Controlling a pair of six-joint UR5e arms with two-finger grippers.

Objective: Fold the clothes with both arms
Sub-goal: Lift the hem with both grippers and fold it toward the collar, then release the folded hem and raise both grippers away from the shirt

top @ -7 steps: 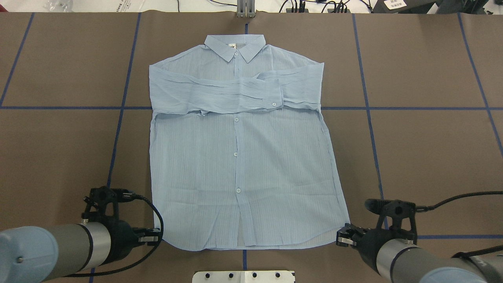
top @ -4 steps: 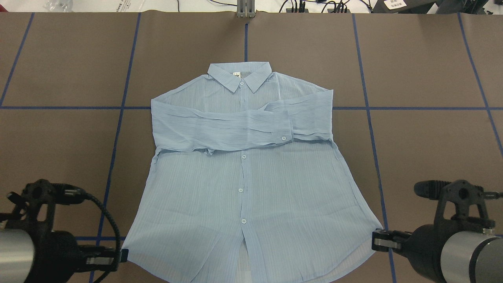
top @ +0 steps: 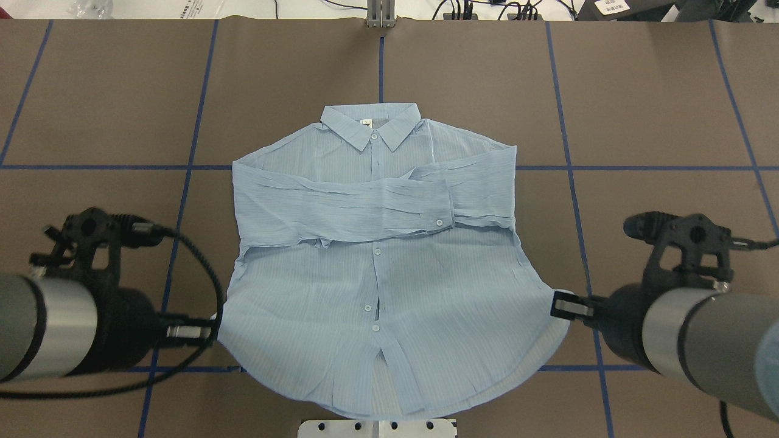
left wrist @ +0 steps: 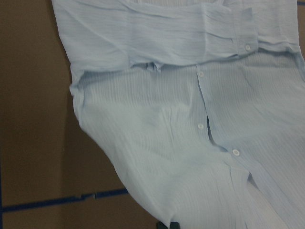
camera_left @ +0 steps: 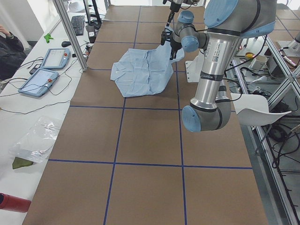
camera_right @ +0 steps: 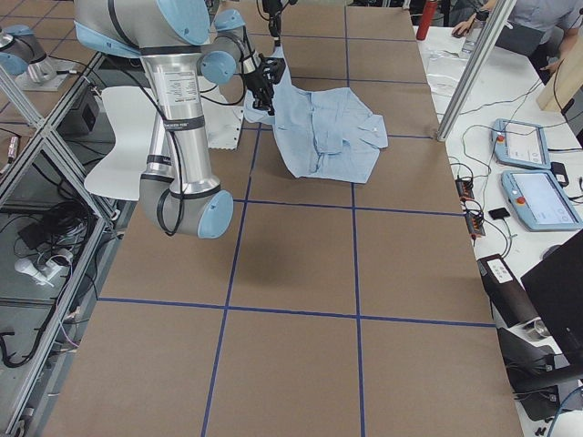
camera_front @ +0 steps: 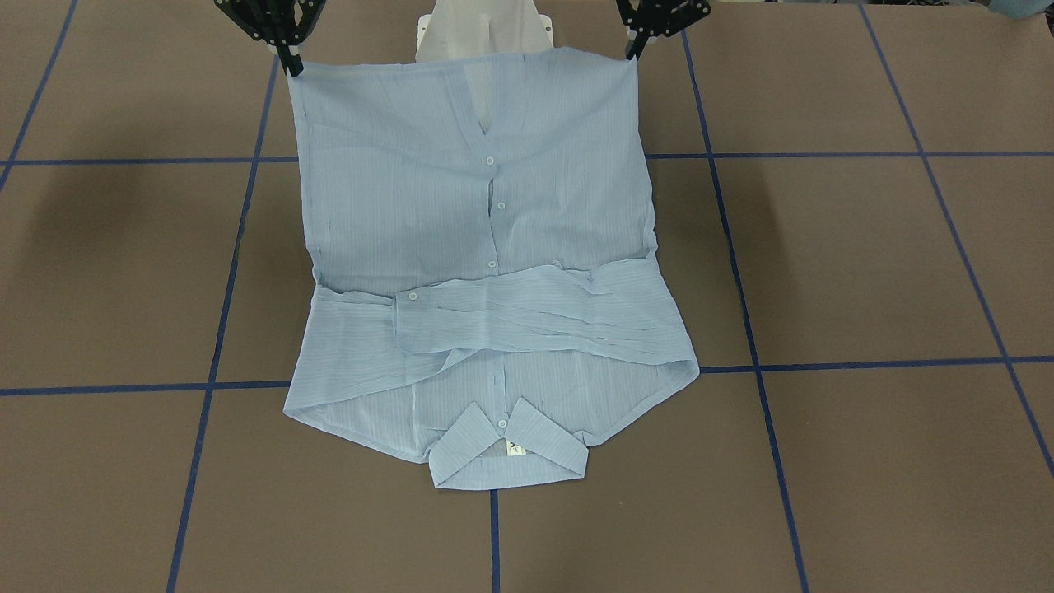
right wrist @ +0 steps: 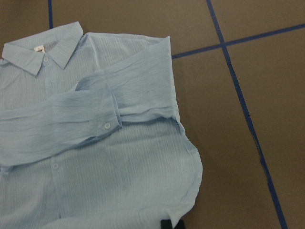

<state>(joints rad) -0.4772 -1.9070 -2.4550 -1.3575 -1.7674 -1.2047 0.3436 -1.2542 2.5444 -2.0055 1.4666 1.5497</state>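
Held shirt (top: 377, 274) up by both hem corners.
Pinched one corner in left gripper (top: 210, 330), the other in right gripper (top: 558, 304), jaws pressed together on fabric; rested collar end flat on table (top: 669, 109), sleeves folded across chest.

Count: 1 shirt (top: 377, 286), 5 buttons (top: 377, 250) showing (4 front, 1 cuff). 2 arms: left arm (top: 55, 328), right arm (top: 700, 331). 2 hands: left hand (top: 210, 325), right hand (top: 560, 304). 1 desk (top: 669, 109). 2 tablets (camera_right: 521, 144) alongside.
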